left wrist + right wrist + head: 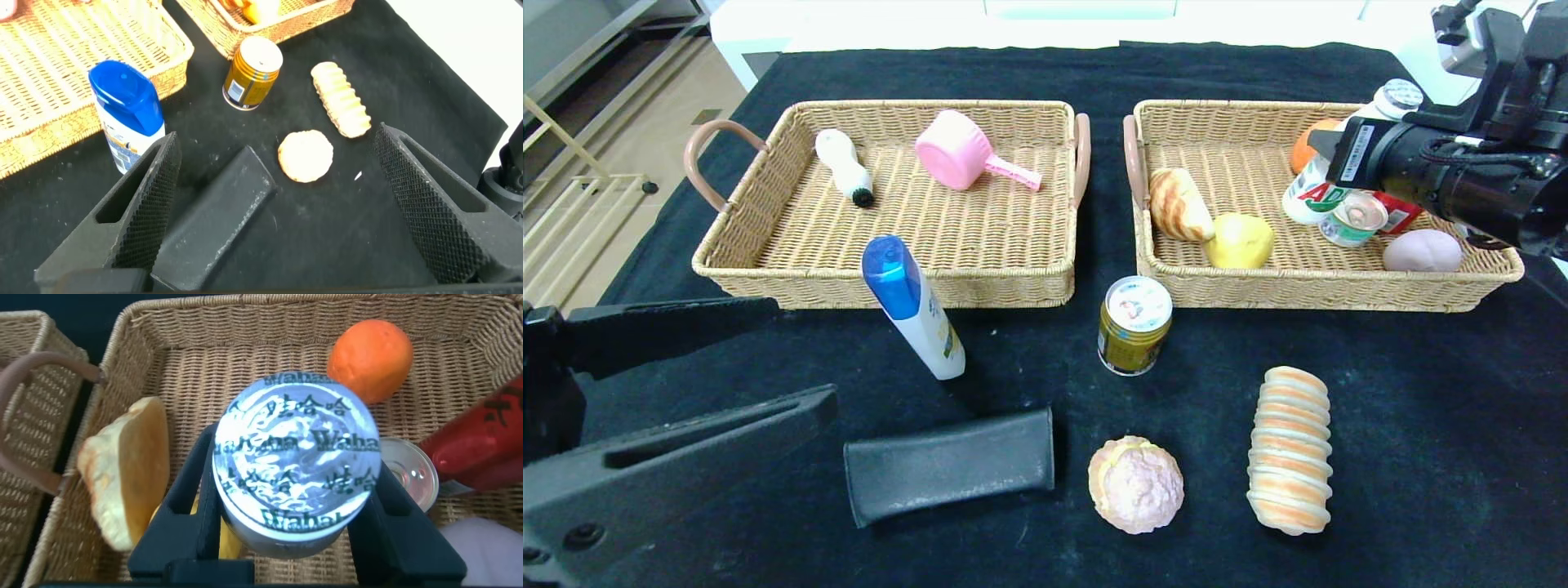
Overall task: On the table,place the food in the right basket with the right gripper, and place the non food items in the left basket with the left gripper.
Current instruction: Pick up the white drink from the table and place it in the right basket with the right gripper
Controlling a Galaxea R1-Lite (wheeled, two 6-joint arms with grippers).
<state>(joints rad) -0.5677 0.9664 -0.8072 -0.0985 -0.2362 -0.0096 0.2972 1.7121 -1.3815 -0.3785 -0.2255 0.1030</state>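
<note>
A black cloth covers the table [1421,457], with pale flooring beyond its left edge and white furniture behind its far edge.

Nearest, at the front left corner, the left gripper [274,196] hovers low with its fingers [151,192] wide apart and nothing between them; it waits to the left of the black pouch [952,463]. Along the front edge to the right lie a round muffin [1136,483] and a ridged bread roll [1290,449]. Further in, a white tube with a blue cap [913,306] and a gold can [1134,324] stand just before the 2 baskets.

The left basket [768,269] holds a small white bottle [845,167] and a pink cup [970,158]. Over the right basket [1339,290], towards its far right corner, the right gripper [282,531] is clamped on a white drink bottle [1339,163], held upright above the weave.

The step in hand looks like setting this bottle down. To do it well, I would lower it into the bare patch between the croissant [1178,204] and the orange [370,359], clear of the small open can [1354,218] and red packet [478,445], and only part the fingers once its base is on the weave, or it may topple onto its neighbours.

The foil lid reads "Wahaha" with Chinese characters; the bottle's side shows green letters "AD". The other labels are too small to read.
</note>
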